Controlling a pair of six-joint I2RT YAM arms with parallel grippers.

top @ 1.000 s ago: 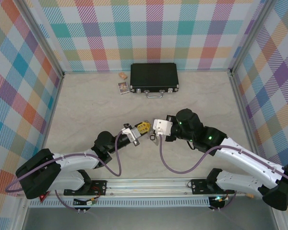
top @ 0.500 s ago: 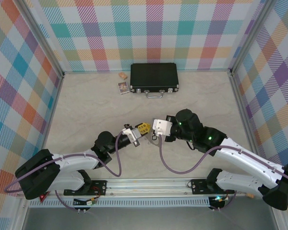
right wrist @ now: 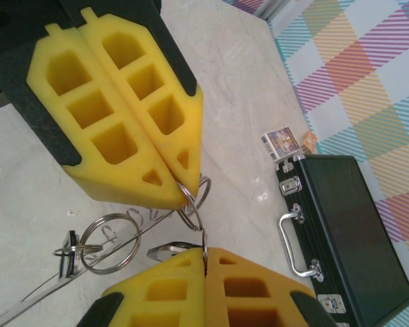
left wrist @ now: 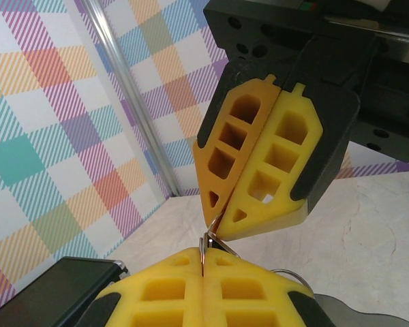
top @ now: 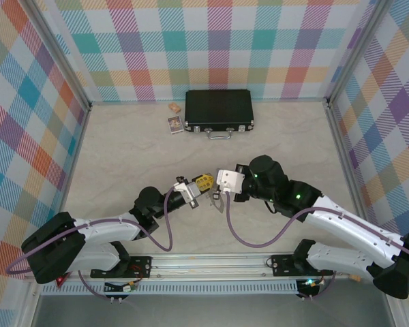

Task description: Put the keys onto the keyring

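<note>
1. Against 1 s ago, almost no change is seen. Both arms are kept tip to tip over the near table (top: 123, 150), and only the dangling metal beneath them is shifted slightly.
2. The left gripper (left wrist: 203, 266) is fully closed, with thin wire of the keyring (right wrist: 113, 216) pinched in it.
3. The right gripper (right wrist: 204, 259) is likewise clamped on that wire, directly opposite.
4. The keyring is held off the table between both grippers. A dark-tagged key (right wrist: 68, 253) is seen hanging on it.
5. At the far edge, the black case (top: 218, 109) is shut and its contents are hidden. A small card is laid just beside its left end.
</note>
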